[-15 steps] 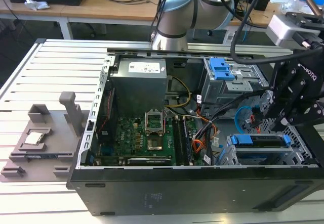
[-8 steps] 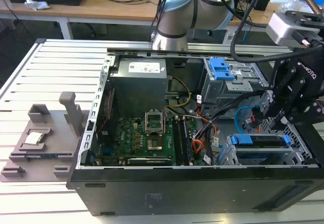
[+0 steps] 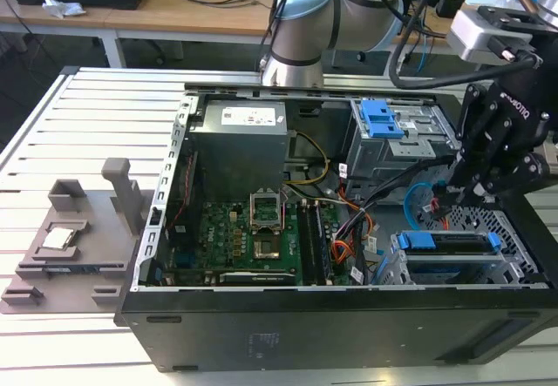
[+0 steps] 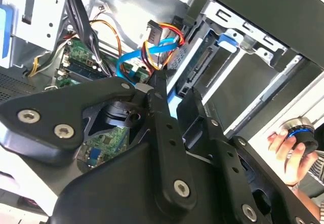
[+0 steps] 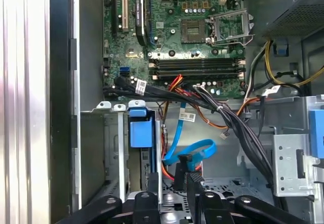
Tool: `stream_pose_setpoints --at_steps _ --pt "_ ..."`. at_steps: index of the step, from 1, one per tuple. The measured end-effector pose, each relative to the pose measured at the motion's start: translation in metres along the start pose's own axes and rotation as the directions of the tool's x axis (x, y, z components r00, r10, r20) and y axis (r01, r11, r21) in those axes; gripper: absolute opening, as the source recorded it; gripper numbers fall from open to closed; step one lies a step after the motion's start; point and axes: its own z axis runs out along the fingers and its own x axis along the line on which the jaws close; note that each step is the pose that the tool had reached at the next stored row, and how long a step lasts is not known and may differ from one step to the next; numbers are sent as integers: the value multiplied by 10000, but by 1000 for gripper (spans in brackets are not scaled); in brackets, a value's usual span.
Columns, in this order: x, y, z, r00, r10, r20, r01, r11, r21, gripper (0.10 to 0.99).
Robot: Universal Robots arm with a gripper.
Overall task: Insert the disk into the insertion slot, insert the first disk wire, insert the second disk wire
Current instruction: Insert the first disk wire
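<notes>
Gripper (image 5: 174, 179) fingers (image 5: 195, 184) stand parted, clamping nothing. Just beyond their tips hang the first wire (image 4: 154, 30), dark plug free, and the looped light-blue second wire (image 5: 200, 149). Beside one finger, the disk (image 5: 140, 130) sits in the slot (image 5: 115, 153), blue handle facing the motherboard (image 5: 192, 27).

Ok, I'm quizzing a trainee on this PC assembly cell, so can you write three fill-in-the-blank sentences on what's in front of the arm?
1. The disk sits in the insertion slot, and its caddy handle is coloured ____.
2. The gripper is close to the second disk wire, which curls into a ____.
3. The computer case lies open on its ____ on the slatted table.

Missing words: blue; loop; side.
</notes>
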Motion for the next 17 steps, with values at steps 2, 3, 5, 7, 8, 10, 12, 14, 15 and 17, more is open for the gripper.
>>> stream_pose_setpoints --at_steps 2,3,5,7,8,10,12,14,15,17 --pt "-14 0 4 10000 0 -1 0 10000 0 361" --pt "-14 0 11 10000 0 0 0 10000 0 361" --pt "-15 -2 34 10000 0 -1 0 10000 -1 361" --pt "-17 -4 66 10000 0 -3 0 10000 -1 361" --pt "-18 -4 74 10000 0 -2 0 10000 -1 361" --pt "-25 -8 102 10000 0 -1 0 10000 -1 361" --pt "-25 -12 121 10000 1 -7 -1 10000 0 361" --pt "-25 -12 121 10000 0 -7 0 10000 0 361" --pt "-26 -12 122 10000 0 -6 0 10000 -1 361" --pt "-25 -12 122 10000 0 -7 0 10000 -1 216"
